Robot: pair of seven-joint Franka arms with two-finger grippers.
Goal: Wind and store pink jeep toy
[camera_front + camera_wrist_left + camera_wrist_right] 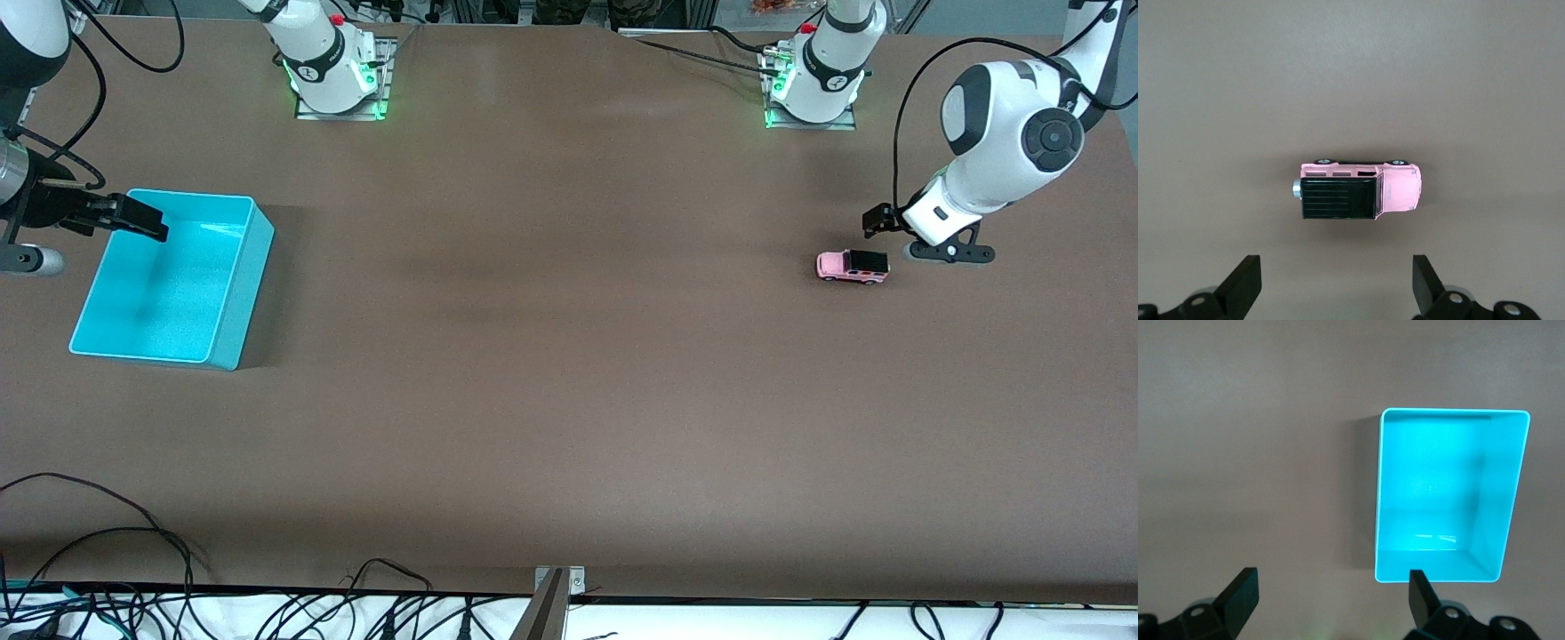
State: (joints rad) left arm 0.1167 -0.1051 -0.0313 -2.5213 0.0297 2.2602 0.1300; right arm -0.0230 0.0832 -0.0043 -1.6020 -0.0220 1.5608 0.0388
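Pink jeep toy (1361, 190) upright on table (569, 356), black roof, left tool (1335, 283) wide open and empty above it, right tool (1328, 600) open, empty, over bin (1518, 493) edge, both tools' bases cut off

White arms, black joints, cables

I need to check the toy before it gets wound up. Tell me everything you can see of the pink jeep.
The pink jeep toy is a tiny boxy car with a glossy pink body, a ribbed black roof, dark wheels and a small silvery knob at one end. It looks like painted plastic or metal. It stands upright on its wheels on the brown table, toward the left arm's end. Nothing touches it; the open left gripper hangs above it.
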